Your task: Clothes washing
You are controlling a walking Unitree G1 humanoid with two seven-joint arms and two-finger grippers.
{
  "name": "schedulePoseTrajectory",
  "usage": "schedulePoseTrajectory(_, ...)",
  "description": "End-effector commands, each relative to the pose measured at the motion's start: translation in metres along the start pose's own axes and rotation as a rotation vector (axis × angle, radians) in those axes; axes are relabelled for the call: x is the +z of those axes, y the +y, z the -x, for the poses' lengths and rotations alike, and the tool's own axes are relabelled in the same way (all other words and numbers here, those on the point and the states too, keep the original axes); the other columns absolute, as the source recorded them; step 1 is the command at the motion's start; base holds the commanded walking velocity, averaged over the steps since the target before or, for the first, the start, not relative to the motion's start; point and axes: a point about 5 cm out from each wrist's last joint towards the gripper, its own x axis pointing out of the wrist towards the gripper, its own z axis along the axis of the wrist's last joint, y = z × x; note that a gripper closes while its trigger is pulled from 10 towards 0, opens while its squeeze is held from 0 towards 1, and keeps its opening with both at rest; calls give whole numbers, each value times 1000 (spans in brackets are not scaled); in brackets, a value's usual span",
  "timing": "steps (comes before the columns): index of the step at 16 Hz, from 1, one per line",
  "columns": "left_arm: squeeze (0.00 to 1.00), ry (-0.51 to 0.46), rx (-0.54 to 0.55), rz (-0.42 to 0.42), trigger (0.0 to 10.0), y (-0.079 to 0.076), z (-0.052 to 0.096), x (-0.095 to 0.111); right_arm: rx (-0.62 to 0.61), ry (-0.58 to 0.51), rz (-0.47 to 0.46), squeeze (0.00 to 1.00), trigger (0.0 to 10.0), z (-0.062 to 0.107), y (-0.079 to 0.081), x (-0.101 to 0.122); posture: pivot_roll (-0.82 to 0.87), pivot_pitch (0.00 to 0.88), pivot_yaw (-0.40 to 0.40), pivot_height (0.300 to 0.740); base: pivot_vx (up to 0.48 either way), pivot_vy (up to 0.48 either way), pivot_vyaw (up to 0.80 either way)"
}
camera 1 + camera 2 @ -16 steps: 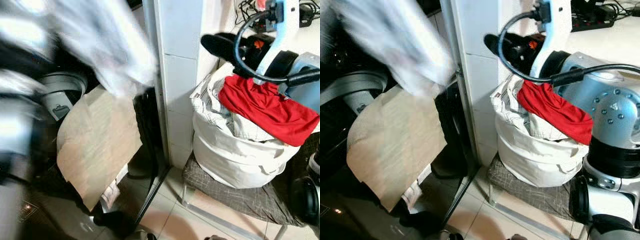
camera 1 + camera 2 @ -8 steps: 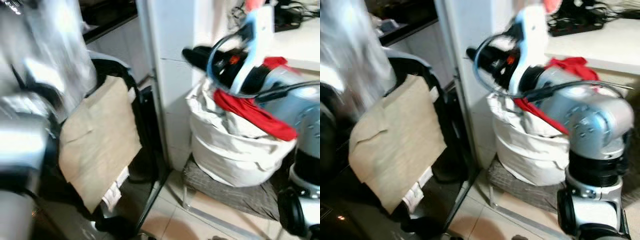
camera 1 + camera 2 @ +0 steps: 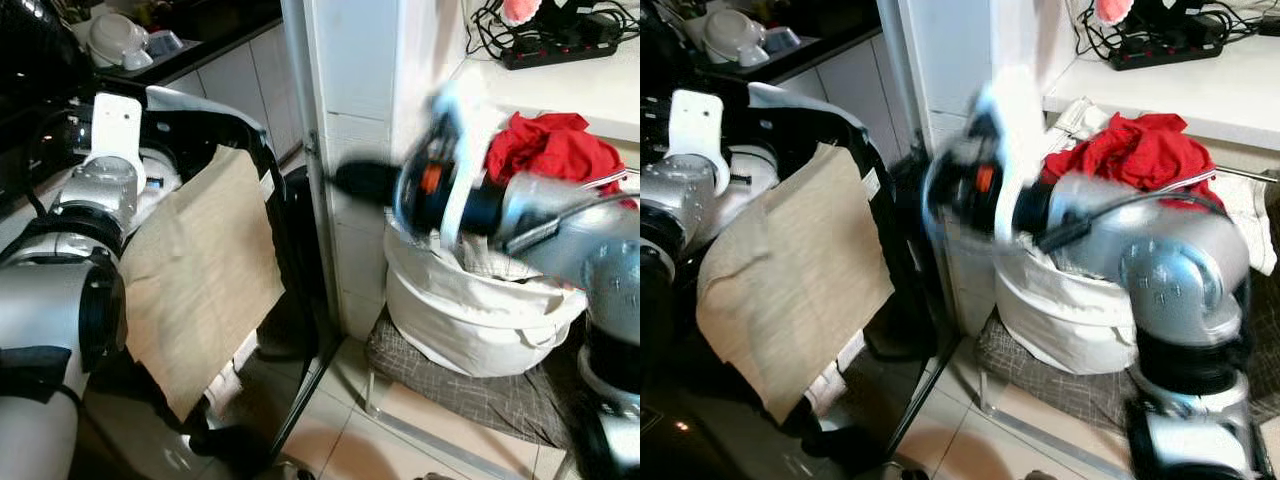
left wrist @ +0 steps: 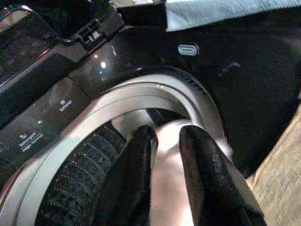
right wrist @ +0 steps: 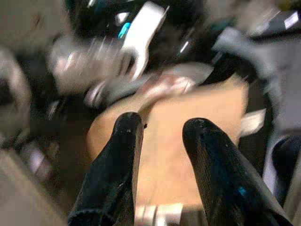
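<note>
My left gripper [image 4: 165, 136] is at the mouth of the black washing machine, inside its grey drum rim [image 4: 155, 92], shut on a pale garment [image 4: 164, 188] that lies between the fingers. The left arm [image 3: 95, 190] reaches in above a brown cardboard-like sheet [image 3: 200, 270] leaning over the washer's front. My right gripper [image 5: 162, 123] is open and holds nothing; in the left eye view the right gripper [image 3: 345, 178] is blurred, pointing left in front of the white tiled pillar [image 3: 350, 120]. A red garment [image 3: 550, 145] tops the white laundry bag [image 3: 470, 310].
The laundry bag stands on a stool with a grey checked cushion [image 3: 450, 385] to the right of the pillar. A power strip with cables [image 3: 560, 45] lies on the white counter behind. Bowls [image 3: 115, 40] sit on the dark counter above the washer. The floor is tiled.
The left arm has swung the pale garment down from the air to the drum opening. The right arm has moved left, away from the bag. The camera has not shifted.
</note>
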Motion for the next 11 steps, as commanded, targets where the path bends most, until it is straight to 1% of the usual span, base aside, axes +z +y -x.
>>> schedulePoseTrajectory(1,1000,-26,29,24,10000,11,1,12,62,33,23,0,10000,-2,9,-3,-181,0,157,740,0,0,0)
schedulePoseTrajectory(2,1000,-56,67,4,10000,19,2,19,33,89,54,0,10000,-3,6,-12,-179,0,153,740,0,0,0)
schedulePoseTrajectory(3,1000,-76,92,-9,10000,23,3,25,-1,90,52,0,10000,-5,1,-13,-177,0,154,740,0,0,0)
schedulePoseTrajectory(4,1000,-108,101,8,10000,26,4,34,-94,60,39,0,10000,-6,-10,-11,-171,0,153,740,0,0,0)
schedulePoseTrajectory(5,1000,-148,25,54,10000,17,5,42,-241,0,33,0,10000,-6,-28,-6,-166,0,150,740,0,0,0)
schedulePoseTrajectory(6,1000,-156,-7,72,10000,12,6,44,-293,-16,33,0,10000,-5,-34,-4,-166,0,150,740,0,0,0)
schedulePoseTrajectory(7,0,-209,-208,195,10000,-22,9,52,-555,0,68,0,10000,4,-67,-10,-170,0,164,740,0,0,0)
schedulePoseTrajectory(8,0,-221,-280,253,10000,-36,11,54,-650,16,95,0,10000,10,-78,-13,-170,0,164,740,0,0,0)
schedulePoseTrajectory(9,0,-257,-390,255,10000,-65,16,52,-777,53,119,1000,10000,20,-99,-23,-191,0,178,740,0,0,0)
schedulePoseTrajectory(10,0,-326,-545,264,10000,-101,26,51,-886,92,138,1000,10000,33,-122,-34,-198,0,182,740,0,0,0)
schedulePoseTrajectory(11,0,-359,-681,314,10000,-123,36,51,-957,110,131,1000,10000,42,-139,-41,-199,0,177,740,0,0,0)
